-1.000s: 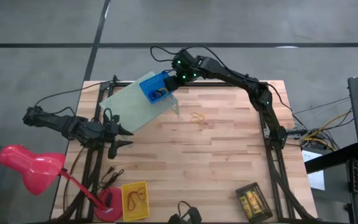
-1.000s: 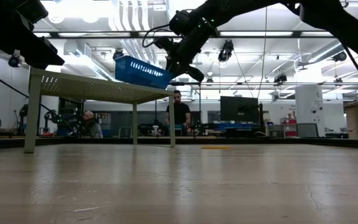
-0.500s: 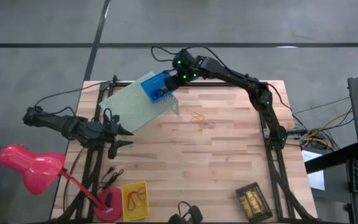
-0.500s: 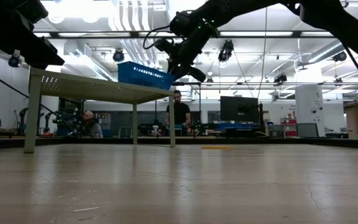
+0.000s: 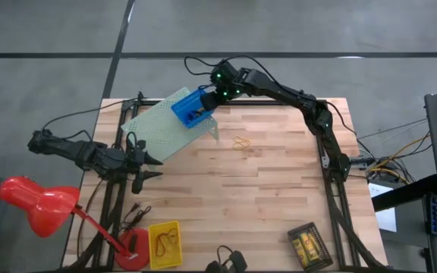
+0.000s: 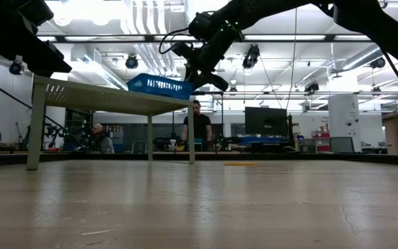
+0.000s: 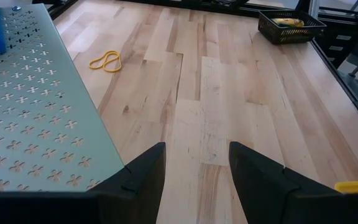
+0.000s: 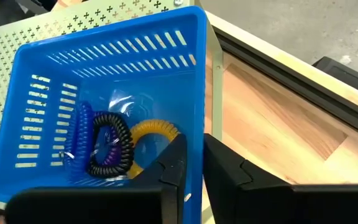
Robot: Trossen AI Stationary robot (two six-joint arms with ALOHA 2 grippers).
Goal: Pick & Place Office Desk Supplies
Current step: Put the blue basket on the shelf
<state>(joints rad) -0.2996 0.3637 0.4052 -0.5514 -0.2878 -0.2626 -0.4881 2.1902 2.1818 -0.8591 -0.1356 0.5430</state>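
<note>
Here the right claw point(image 8: 191, 165) pinches the blue bin's point(image 8: 61, 68) wall, coiled rings point(image 8: 107, 146) lying inside; no readable writing shows.

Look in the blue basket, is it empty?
No, the blue basket holds coiled rings in blue, black, purple and orange, plain in the right wrist view.
</note>
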